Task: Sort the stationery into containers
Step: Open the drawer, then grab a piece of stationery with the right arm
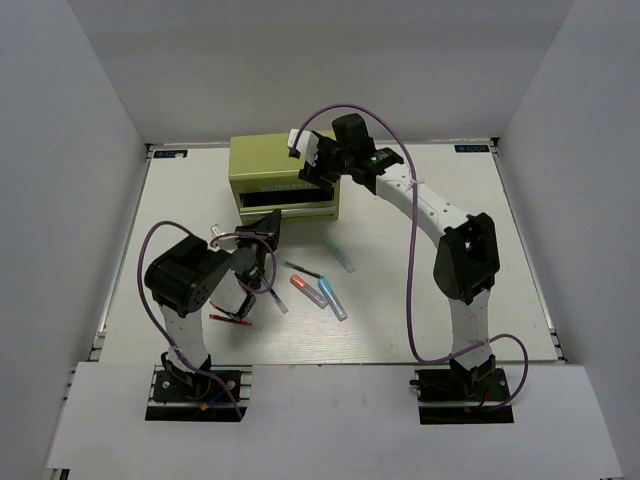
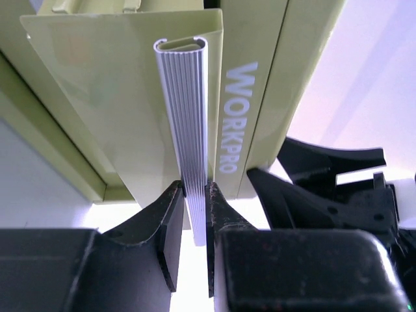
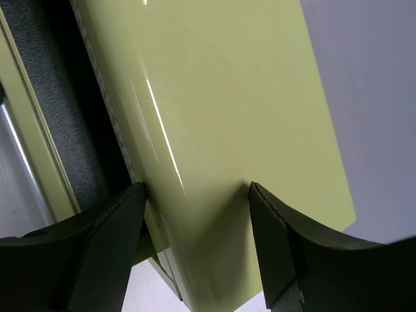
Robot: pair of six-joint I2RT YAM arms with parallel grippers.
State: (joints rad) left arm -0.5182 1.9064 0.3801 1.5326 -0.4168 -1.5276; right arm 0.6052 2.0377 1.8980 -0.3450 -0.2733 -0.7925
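The olive-green chest (image 1: 270,160) stands at the back middle of the table, with a dark gap (image 1: 290,196) at its front where a drawer is out. My left gripper (image 1: 271,229) is at that front, shut on the drawer's ribbed silver handle (image 2: 186,123), which runs between its pads (image 2: 172,214). My right gripper (image 1: 318,165) is open and rests on the chest's top right corner, its fingers (image 3: 276,240) apart over the green lid (image 3: 221,117). The pens lie on the table: a green one (image 1: 338,257), a thin dark one (image 1: 304,269), a red-capped marker (image 1: 309,291), a blue marker (image 1: 332,298), a red pen (image 1: 232,320).
A pale pen (image 1: 277,300) lies partly under my left arm (image 1: 190,280). The right arm (image 1: 440,225) arches over the table's right half. White walls close in the table on the left, back and right. The lettering WORKPRO (image 2: 235,117) shows on the chest front.
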